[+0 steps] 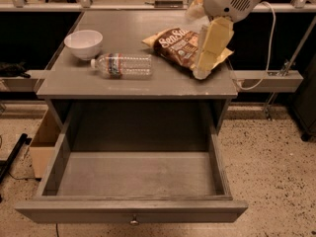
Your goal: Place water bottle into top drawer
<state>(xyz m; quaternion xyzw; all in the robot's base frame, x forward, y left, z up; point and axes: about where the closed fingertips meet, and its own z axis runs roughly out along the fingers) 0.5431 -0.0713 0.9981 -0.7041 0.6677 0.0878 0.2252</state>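
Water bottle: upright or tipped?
Tipped: the water bottle lies sideways on the table, cap toward the bowl. The hand hangs over the chip bag.

Single view, no second one to overlap with; mount unknown. Camera sits high in front of the counter (138,85), facing it and tilted steeply down. Fairly near: counter fills the upper half, the pulled-out top drawer (133,174) fills the lower half, its front panel almost at the bottom edge, floor visible on both sides. Tool (201,72) hangs at top right, nearer the lens, over the counter's right part and overlapping the chip bag (175,46).
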